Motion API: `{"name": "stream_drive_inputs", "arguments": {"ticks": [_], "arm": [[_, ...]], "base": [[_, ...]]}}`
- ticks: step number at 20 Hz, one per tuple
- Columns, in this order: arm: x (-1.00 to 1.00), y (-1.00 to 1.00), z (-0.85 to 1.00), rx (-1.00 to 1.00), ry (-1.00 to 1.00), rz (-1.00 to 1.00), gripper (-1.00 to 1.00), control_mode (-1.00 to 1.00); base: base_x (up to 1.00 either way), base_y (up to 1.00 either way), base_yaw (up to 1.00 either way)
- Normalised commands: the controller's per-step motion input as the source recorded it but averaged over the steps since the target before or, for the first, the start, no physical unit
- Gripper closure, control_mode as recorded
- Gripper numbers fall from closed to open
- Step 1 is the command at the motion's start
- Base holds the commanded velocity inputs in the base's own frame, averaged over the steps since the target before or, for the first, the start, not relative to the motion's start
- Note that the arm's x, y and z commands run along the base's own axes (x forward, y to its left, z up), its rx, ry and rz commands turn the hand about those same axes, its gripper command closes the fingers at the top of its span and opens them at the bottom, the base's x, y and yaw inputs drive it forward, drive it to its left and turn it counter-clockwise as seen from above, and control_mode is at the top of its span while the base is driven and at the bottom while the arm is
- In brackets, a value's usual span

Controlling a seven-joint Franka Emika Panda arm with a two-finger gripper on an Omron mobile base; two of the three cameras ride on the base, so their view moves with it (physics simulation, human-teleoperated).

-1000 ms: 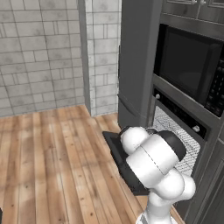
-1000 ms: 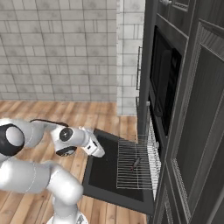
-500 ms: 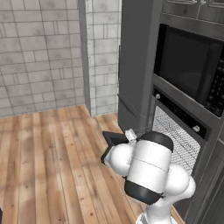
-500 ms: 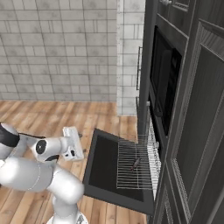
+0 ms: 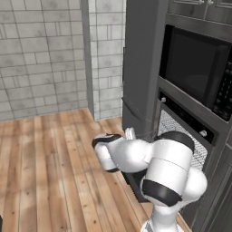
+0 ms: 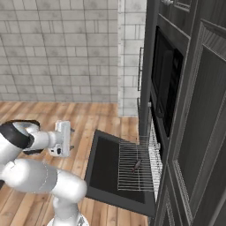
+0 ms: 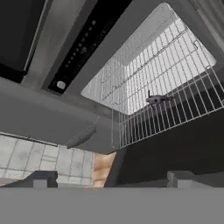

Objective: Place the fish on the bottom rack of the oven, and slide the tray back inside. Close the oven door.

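wire rack (image 6: 134,170) is the thing to move now: thin silver grid, pulled out of the oven (image 6: 154,145) and sitting over the lowered oven door (image 6: 106,165). in the hand view the rack (image 7: 170,105) runs out from the lit cavity, front edge nearest the camera.

fish (image 6: 137,165) is already on it, small dark shape roughly mid-rack, also seen at (image 7: 154,100). so the placing step looks done; sliding the rack in and shutting the door are left.

handling, my read:
- rack is likely light and stiff but springy, thin wires, low friction in its runners. should slide with a gentle push; a hard shove could jolt it.
- fish is small, loose and probably slippery, nothing holding it. a jerk could send it skidding or through to the door.
- best contact is the front edge wire, near its middle, pushed straight in. off-centre pushing could skew the rack and jam it. no real need to pinch it, a flat push would do.
- door is wide, flat, hinged at the bottom, likely heavier. lift from under the outer edge once the rack is fully in, otherwise door hits rack.

hand (image 6: 63,139) has its fingers spread wide, holding nothing, out to the side over the wood floor (image 6: 88,128) and well apart from rack and door. fingertips (image 7: 41,179) show far apart in the hand view, aimed at the oven opening.

microwave (image 5: 199,72) sits above the oven, not involved.
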Motion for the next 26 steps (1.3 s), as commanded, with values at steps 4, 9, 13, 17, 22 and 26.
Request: {"name": "stream_drive_inputs", "arguments": {"ticks": [4,9,13,17,22,26], "arm": [[0.00,0.64,1.00,0.28,-0.05,-0.13,-1.00,-1.00],[0.00,0.55,1.00,0.28,-0.03,-0.14,-1.00,-1.00],[0.00,0.34,0.99,0.27,0.10,-0.33,-1.00,-1.00],[0.00,0.35,0.85,0.23,0.25,-0.55,-1.00,-1.00],[0.00,0.51,0.83,0.11,0.27,-0.62,-1.00,-1.00],[0.00,0.45,0.98,0.06,0.41,-0.60,-1.00,-1.00]], "base": [[0.00,0.00,0.00],[0.00,0.00,0.00],[0.00,0.00,0.00],[0.00,0.00,0.00],[0.00,0.00,0.00],[0.00,0.00,0.00]]}}
